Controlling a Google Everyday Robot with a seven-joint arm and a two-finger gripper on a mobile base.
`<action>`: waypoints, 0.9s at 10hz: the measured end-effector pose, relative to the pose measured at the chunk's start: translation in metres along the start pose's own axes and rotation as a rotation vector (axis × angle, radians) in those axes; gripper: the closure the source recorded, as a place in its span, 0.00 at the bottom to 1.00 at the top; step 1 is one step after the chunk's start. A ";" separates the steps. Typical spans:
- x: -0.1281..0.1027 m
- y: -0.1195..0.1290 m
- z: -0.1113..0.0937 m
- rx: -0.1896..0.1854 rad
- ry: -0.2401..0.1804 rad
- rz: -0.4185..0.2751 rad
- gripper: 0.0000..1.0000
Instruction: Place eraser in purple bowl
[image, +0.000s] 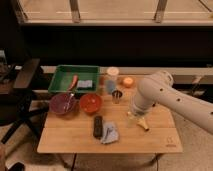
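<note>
The eraser, a small black block, lies on the wooden table in front of the two bowls. The purple bowl sits at the left with something inside it, next to the orange-red bowl. My gripper hangs at the end of the white arm over the table's right-middle, well above a yellow object. It is open with nothing in it, well to the right of the eraser.
A grey-blue cloth lies right beside the eraser. A green tray stands at the back left. A metal cup, a white cup and an orange fruit stand behind the gripper. A chair stands left of the table.
</note>
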 end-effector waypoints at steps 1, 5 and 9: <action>-0.003 0.000 -0.002 0.019 -0.024 0.030 0.35; -0.055 0.007 0.013 0.041 -0.150 0.118 0.35; -0.092 0.018 0.033 0.096 -0.240 0.191 0.35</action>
